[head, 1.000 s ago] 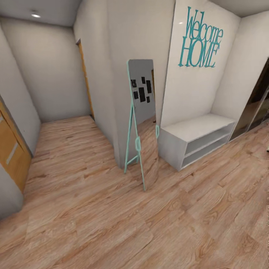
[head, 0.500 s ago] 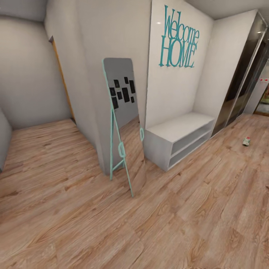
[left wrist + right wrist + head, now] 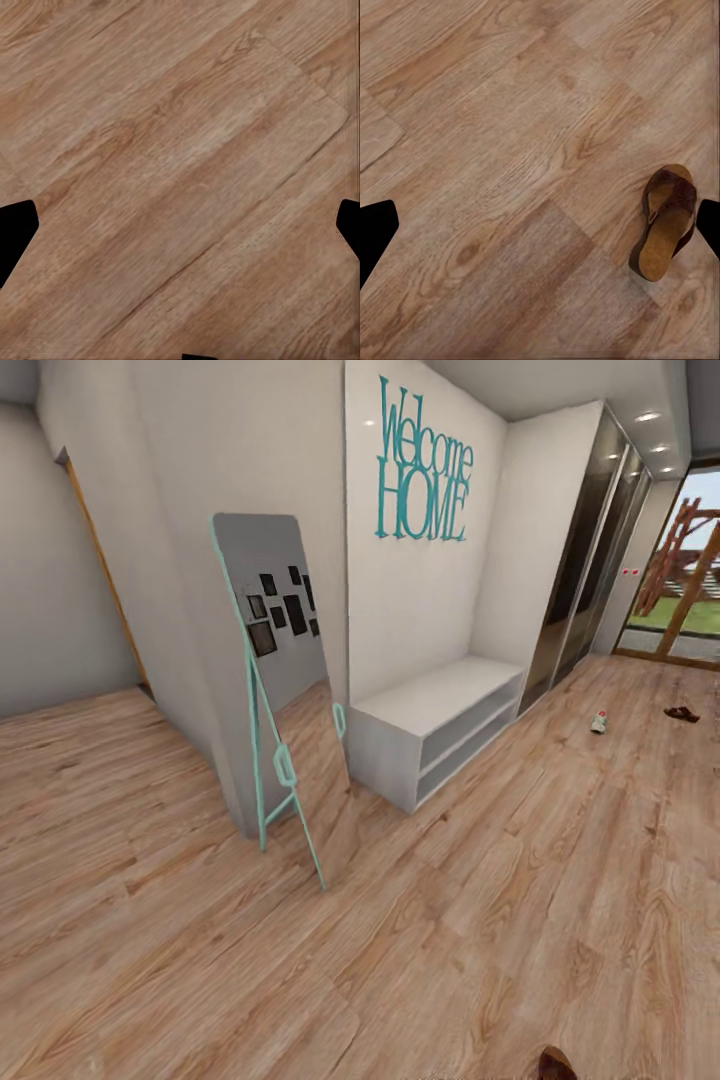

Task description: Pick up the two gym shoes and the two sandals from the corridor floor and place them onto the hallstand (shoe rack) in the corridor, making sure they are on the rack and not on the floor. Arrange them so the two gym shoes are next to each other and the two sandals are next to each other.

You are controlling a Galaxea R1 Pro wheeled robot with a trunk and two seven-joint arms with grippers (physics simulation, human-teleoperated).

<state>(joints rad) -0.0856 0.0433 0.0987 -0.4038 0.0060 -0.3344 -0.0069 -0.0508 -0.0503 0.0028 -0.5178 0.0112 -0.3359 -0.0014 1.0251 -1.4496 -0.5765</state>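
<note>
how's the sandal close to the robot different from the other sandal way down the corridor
The near sandal lies by the robot on the corridor floor, close enough to show its tan footbed and dark brown strap. The far sandal lies near the glass door and is a small dark shape, details too small to tell. Both rest on the floor, neither on a rack.

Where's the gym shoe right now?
In the head view, one gym shoe lies on the corridor floor far right, beyond the white bench, near the glass doorway, with a sandal further right.
</note>
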